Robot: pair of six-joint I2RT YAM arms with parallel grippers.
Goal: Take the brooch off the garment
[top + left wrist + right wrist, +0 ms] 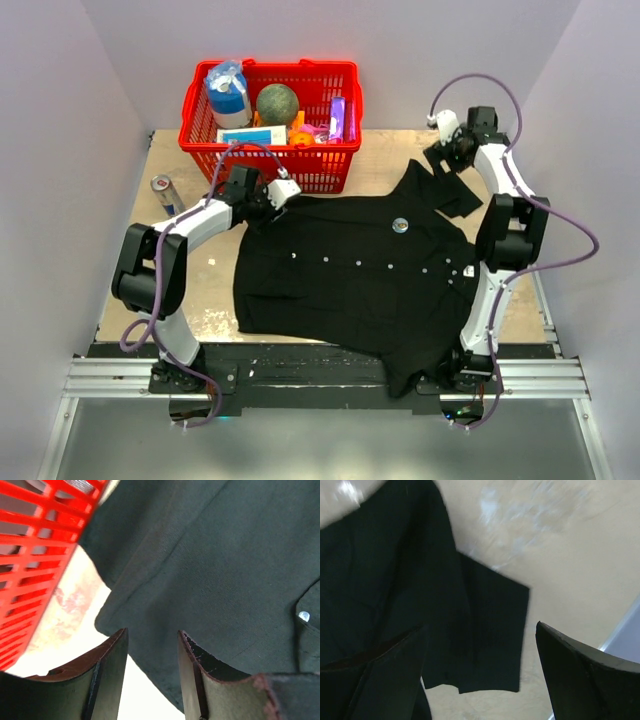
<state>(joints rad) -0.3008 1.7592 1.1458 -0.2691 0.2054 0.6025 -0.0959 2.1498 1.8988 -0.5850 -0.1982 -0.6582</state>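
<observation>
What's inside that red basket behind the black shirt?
In the red basket: a blue-and-white carton, a dull green ball, a purple packet, a flat pale-blue box and something orange. Whatever lies beneath them is covered.

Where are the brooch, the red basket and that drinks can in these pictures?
brooch (400, 225), overhead view, centre of the silvery disc on the black shirt.
red basket (310, 168), overhead view, its front lattice wall.
can (166, 197), overhead view, its side, left of the basket.

Red plastic basket, drink can, possibly soda, pale wooden table
</observation>
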